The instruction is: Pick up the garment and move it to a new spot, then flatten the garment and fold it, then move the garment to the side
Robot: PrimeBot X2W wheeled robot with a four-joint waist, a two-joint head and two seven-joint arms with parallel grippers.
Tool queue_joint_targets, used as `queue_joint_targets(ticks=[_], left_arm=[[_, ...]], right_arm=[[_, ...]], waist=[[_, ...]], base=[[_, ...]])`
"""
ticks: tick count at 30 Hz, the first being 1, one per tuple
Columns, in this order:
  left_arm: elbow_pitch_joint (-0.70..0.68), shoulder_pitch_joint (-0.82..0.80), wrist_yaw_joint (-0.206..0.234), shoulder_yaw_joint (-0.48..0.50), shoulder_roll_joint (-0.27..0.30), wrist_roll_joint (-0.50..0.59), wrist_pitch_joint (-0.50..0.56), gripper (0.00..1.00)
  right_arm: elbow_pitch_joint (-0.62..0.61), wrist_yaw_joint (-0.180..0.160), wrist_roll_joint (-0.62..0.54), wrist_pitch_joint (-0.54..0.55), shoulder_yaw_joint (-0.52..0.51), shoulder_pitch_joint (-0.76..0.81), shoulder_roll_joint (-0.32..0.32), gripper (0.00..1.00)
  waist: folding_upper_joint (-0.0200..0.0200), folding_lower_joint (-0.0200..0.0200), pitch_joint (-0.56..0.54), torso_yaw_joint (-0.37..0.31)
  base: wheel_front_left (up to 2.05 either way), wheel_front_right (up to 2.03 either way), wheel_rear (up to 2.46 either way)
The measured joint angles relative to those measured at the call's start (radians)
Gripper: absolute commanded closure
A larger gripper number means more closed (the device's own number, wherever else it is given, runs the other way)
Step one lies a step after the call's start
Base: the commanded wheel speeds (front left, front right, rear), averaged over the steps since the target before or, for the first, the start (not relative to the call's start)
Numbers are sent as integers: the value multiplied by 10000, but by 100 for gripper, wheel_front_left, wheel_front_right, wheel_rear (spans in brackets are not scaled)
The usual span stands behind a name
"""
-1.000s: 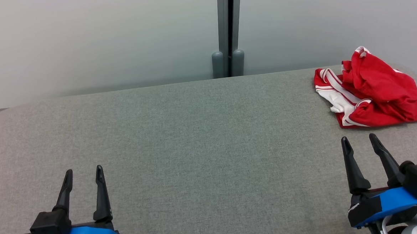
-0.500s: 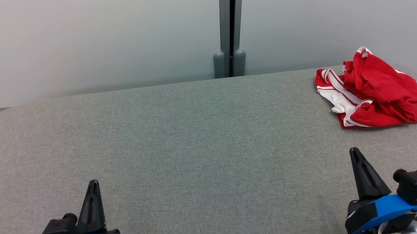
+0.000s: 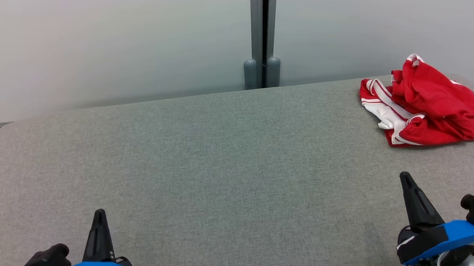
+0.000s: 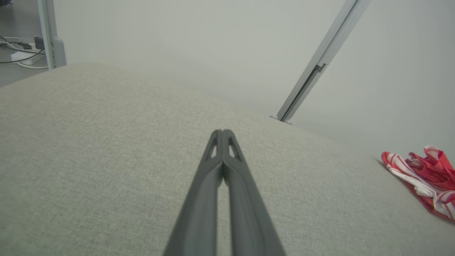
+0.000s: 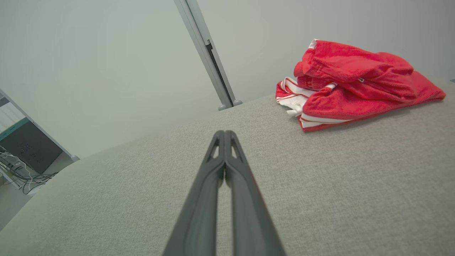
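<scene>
On the left gripper (image 3: 99, 213) and right gripper (image 3: 405, 177), fingers pressed together, holding nothing; red-and-white garment (image 3: 430, 106) lies apart on tabletop (image 3: 221, 150)

Grey table (image 3: 221, 150), pale partition panels (image 3: 94, 47)

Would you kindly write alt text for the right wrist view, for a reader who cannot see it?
A crumpled red garment with white stripes lies on a grey fabric table at the upper right, beyond the right gripper, which is shut and empty. A pale wall with a slanted grey post stands behind the table.
</scene>
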Motion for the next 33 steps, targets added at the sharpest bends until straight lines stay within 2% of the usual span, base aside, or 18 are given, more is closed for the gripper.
queue_joint_targets(ticks=[33], left_arm=[[259, -588, -667, 863, -416, -4412, 993, 100]], right_arm=[[546, -2, 4888, 554, -130, -294, 0, 100]], waist=[[0, 0, -41, 93]], base=[[0, 0, 0]])
